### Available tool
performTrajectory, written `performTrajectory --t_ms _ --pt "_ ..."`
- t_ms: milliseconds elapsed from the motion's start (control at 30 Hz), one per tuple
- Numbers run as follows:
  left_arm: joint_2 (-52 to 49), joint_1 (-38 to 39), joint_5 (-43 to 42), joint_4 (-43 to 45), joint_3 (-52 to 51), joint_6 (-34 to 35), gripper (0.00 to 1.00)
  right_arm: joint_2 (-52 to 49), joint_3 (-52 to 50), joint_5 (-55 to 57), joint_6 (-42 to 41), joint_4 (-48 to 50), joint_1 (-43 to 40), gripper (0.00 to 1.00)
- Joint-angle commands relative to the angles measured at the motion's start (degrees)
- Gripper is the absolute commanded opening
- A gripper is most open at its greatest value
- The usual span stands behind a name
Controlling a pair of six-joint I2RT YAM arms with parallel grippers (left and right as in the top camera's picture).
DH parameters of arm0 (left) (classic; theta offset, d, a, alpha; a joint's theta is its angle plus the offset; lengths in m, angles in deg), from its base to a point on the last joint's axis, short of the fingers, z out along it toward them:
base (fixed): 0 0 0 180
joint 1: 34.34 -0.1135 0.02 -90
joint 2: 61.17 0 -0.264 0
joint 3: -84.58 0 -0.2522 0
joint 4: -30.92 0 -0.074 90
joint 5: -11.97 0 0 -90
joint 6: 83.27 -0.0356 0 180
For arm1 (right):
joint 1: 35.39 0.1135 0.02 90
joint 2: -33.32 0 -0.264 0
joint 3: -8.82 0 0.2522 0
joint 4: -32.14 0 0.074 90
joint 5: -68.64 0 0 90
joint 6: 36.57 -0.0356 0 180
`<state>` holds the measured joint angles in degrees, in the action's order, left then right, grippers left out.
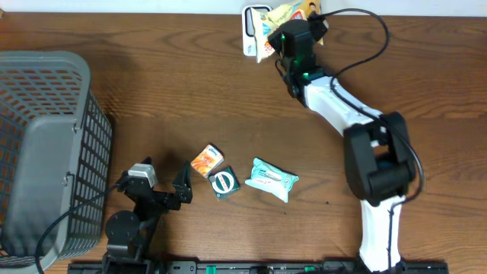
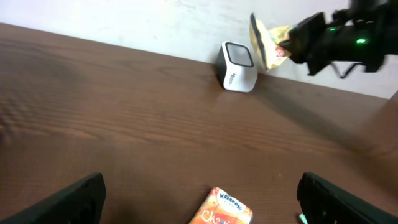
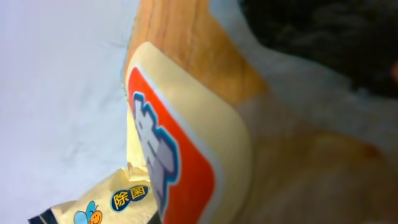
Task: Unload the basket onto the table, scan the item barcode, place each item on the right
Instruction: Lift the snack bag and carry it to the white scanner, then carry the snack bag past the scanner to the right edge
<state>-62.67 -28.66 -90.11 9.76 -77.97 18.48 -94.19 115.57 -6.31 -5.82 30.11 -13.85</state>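
Now, nearest the robot's base, the left gripper (image 2: 200,186) is held well above the table (image 1: 152,91) with its jaws spread wide and nothing between them. An orange tissue pack (image 1: 206,160) lies just ahead of it. A green-labelled packet (image 1: 225,182) touches the tissue pack, and a teal packet (image 1: 273,179) lies a little apart to the right. A grey basket (image 1: 91,144) stands at the left.

At the far edge, the right gripper (image 1: 293,34) is pinched tight on a yellow pouch (image 2: 267,40), the item to be scanned. It holds the pouch off the table, just beside the white scanner (image 2: 237,67) and slightly above its window.

The step in hand appears to be presenting the barcode. From these views it cannot be told which face carries the code. To do this well, the arm likely needs to turn the pouch until the printed code squarely faces the dark window. The crinkled film should be flat and the wrist steady. The pouch should stay clear of the scanner, because a nudge could tip or shift it.
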Motion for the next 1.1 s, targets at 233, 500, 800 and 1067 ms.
performTrajectory --t_ms 233,500,800,1067 --pt "0.1 -0.1 -0.3 -1.6 -0.9 -1.0 0.98 -15.4 27.6 6.8 9.2 -8.2 0.3 0.02" --pt "0.1 -0.1 -0.3 -1.6 -0.9 -0.9 0.98 -16.1 30.2 7.0 10.9 -9.3 0.3 0.02" --pt "0.1 -0.1 -0.3 -1.5 -0.9 -1.0 0.98 -11.0 33.9 17.7 14.4 -27.8 -1.6 0.01" --pt "0.1 -0.1 -0.3 -1.5 -0.9 -1.0 0.98 -4.1 33.9 18.5 14.3 -53.4 -10.9 0.01"
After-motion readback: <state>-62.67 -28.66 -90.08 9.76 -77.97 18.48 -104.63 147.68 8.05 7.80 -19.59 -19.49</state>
